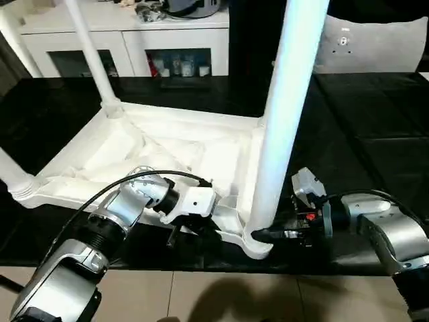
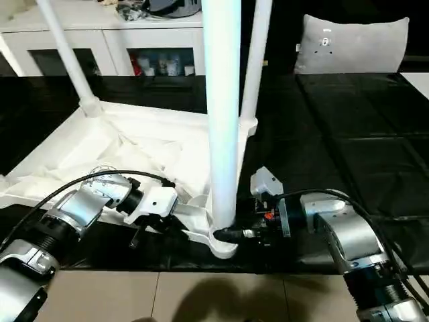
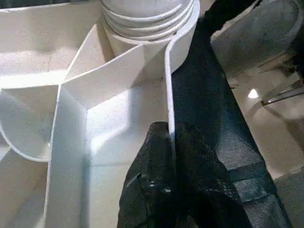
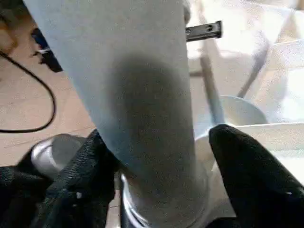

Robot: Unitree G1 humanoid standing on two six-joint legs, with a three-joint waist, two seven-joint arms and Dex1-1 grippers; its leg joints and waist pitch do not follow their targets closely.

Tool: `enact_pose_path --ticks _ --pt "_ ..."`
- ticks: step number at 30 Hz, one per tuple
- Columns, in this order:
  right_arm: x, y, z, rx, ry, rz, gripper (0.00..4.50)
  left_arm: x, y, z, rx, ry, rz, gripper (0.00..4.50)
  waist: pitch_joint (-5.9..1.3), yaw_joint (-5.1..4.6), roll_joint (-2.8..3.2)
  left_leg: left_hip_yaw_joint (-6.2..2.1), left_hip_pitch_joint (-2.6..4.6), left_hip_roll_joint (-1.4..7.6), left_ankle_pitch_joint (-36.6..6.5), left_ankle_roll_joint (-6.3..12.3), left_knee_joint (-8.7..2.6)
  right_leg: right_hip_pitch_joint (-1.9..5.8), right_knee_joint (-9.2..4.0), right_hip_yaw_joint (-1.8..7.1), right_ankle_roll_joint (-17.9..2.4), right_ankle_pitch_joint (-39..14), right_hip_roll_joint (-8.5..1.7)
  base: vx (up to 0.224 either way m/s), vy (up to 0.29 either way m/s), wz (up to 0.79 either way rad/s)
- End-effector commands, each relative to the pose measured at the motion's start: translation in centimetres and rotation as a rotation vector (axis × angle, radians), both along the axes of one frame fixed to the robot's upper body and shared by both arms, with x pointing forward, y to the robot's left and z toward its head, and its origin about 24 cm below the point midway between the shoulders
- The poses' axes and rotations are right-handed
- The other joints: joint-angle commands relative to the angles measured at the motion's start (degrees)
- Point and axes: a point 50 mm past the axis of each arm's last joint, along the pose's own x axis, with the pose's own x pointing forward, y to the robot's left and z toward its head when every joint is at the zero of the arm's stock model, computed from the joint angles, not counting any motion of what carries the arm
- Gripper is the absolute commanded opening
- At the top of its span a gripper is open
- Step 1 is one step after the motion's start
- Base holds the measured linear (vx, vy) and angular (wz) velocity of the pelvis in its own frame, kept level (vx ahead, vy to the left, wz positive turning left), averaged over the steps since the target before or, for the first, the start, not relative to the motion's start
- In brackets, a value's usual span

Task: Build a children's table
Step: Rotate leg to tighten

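The left gripper (image 1: 201, 231) pinches the upturned white plastic table top's rim (image 3: 170, 90), while the right gripper's (image 4: 156, 190) fingers (image 4: 247, 175) clasp the near, five-o'clock white tapered tube leg (image 1: 285, 114).

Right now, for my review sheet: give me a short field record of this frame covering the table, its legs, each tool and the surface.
table top: upside down, ribbed underside up, on black surface
legs standing in sockets: near-corner leg, far-left leg, far-right leg
fourth leg: left-corner leg in its socket, running out of frame
left tool: shut on the top's near rim wall
right tool: fingers on both sides of the near-corner leg's base, just above its socket
stage: legs up, table not yet turned over
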Motion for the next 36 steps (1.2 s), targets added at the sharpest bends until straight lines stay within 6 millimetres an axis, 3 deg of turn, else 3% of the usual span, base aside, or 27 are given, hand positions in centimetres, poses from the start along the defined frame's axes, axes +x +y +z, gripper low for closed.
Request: enact_pose_path --ticks 1,6,11,12,13,14,16,18,20,23,27,28,29,36 --pt "0.1 0.1 0.3 0.008 -0.009 0.003 2.81 -0.4 -0.9 0.6 0.006 -0.020 -0.111 0.00 -3.83 -0.30 -0.44 0.71 -0.51 1.09 -9.14 4.59 -4.10 4.01 -3.68 3.08 -9.65 -16.86 -2.11 0.000 0.000 0.00" --pt "0.1 0.2 0.3 0.028 -0.019 -0.021 2.30 0.0 -0.7 0.6 0.014 -0.029 -0.071 0.00 -3.77 -0.37 -0.62 0.76 -0.61 0.96 -9.42 4.49 -4.11 4.08 -3.87 2.99 -9.06 -18.18 -2.10 0.000 0.000 0.00" --pt "1.2 1.0 -0.1 0.041 -0.075 -0.235 2.05 0.4 -1.3 0.6 -0.036 -0.004 0.050 0.00 -3.46 -0.74 -0.71 0.79 -0.43 0.60 -10.87 3.22 -4.30 3.87 -4.54 2.72 -7.03 -23.37 -2.05 0.000 0.000 0.00" --pt "1.9 1.2 -0.5 0.016 -0.095 -0.343 2.04 0.7 -1.5 0.5 -0.049 0.012 0.117 0.00 -3.35 -1.13 -0.47 0.69 -0.52 0.48 -11.13 2.58 -4.38 3.88 -4.61 2.61 -6.23 -24.81 -2.00 0.000 0.000 0.00" --pt "1.9 1.2 -0.5 0.016 -0.095 -0.343 2.03 0.7 -1.5 0.5 -0.049 0.012 0.117 0.00 -3.27 -1.44 -0.49 0.68 -0.55 0.46 -11.34 2.19 -4.43 3.84 -4.70 2.56 -5.91 -25.27 -1.93 0.000 0.000 0.00" --pt "2.7 1.3 -0.7 -0.007 -0.113 -0.450 2.01 1.1 -1.7 0.5 -0.054 0.026 0.196 0.00 -3.23 -2.21 -0.54 0.61 -0.52 0.24 -12.17 1.68 -4.41 3.82 -4.92 2.37 -5.40 -26.58 -1.92 0.000 0.000 0.00" --pt "3.1 1.3 -0.9 -0.029 -0.124 -0.516 1.99 1.2 -1.8 0.5 -0.057 0.029 0.233 0.00 -3.18 -2.89 -0.61 0.47 -0.68 0.03 -12.78 1.63 -4.37 3.94 -5.19 2.14 -4.76 -27.70 -1.86 0.000 0.000 0.00" --pt "4.0 1.4 -1.1 -0.060 -0.125 -0.653 1.98 1.5 -2.3 0.5 -0.079 0.030 0.317 0.00 -3.24 -4.33 -0.52 0.24 -1.08 -0.20 -13.03 1.58 -4.24 4.15 -5.18 1.90 -4.32 -27.79 -1.77 0.000 0.000 0.00" --pt "4.8 1.7 -1.3 -0.082 -0.123 -0.780 1.97 1.9 -2.9 0.5 -0.099 0.019 0.405 0.00 -3.36 -5.63 -0.72 0.33 -1.10 -0.41 -12.69 2.25 -3.92 3.89 -5.36 1.85 -4.84 -27.56 -1.80 0.000 0.000 0.00" --pt "5.5 2.9 -1.7 -0.119 -0.137 -0.880 1.97 2.7 -4.4 0.7 -0.132 -0.019 0.546 0.00 -3.57 -6.20 -0.63 0.34 -1.19 -0.22 -10.49 3.17 -3.80 3.92 -5.08 1.98 -5.96 -24.28 -1.71 0.000 0.000 0.00" --pt "5.7 3.8 -1.8 -0.074 -0.142 -0.894 1.97 3.1 -6.1 1.3 -0.171 -0.040 0.609 0.00 -3.71 -5.91 -0.72 0.48 -1.24 -0.17 -8.66 4.60 -3.71 4.04 -4.90 2.08 -6.81 -22.09 -1.84 0.000 0.000 0.00" --pt "5.8 3.9 -1.8 -0.073 -0.148 -0.900 2.30 3.2 -6.3 1.4 -0.177 -0.043 0.617 0.00 -3.75 -5.95 -1.06 0.52 -1.37 -0.11 -8.24 4.93 -3.74 4.12 -4.87 2.17 -6.94 -21.35 -1.79 0.000 0.000 0.00" --pt "5.8 3.9 -1.7 -0.074 -0.156 -0.903 2.50 3.2 -6.5 1.4 -0.176 -0.048 0.620 0.00 -3.78 -5.80 -0.85 0.42 -1.36 0.08 -7.10 5.48 -3.78 4.17 -4.48 2.29 -7.80 -18.93 -1.81 0.000 0.000 0.00" --pt "5.5 2.8 -0.8 -0.025 -0.226 -0.847 3.14 3.3 -5.1 1.0 -0.133 -0.093 0.593 0.00 -3.81 -5.32 -0.65 0.56 -1.17 0.15 -7.57 6.41 -3.78 4.31 -4.31 2.49 -8.98 -16.64 -1.85 0.000 0.000 0.00"
